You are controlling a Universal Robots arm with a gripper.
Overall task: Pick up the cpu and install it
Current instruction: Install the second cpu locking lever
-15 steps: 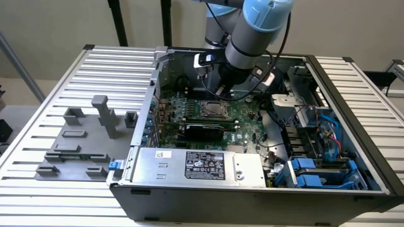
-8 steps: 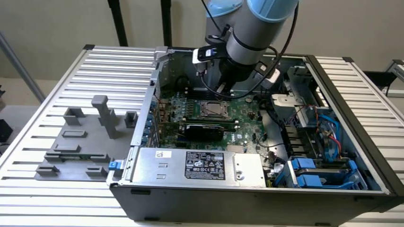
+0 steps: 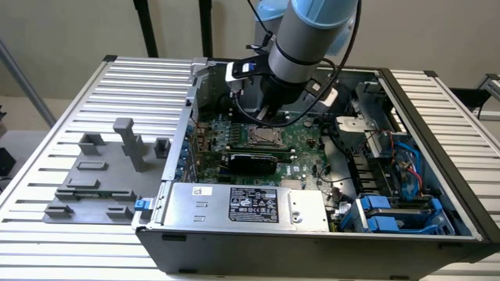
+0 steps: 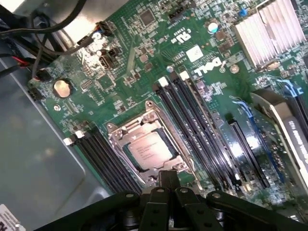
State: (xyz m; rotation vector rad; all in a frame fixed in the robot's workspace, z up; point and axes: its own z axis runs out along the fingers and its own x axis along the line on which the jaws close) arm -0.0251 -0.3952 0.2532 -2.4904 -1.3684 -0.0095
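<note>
The cpu, a small silvery square chip, lies flat inside the metal-framed socket on the green motherboard. My gripper hangs just above the socket's edge with its black fingers pressed together and nothing between them. In the exterior view the arm reaches down into the open computer case, the gripper sits a little above the board, and the cpu shows as a pale square right below it.
Black memory slots flank the socket. A finned heatsink and an expansion card stand close by. The power supply, blue drive cages and case walls hem in the board. A grey tray lies outside.
</note>
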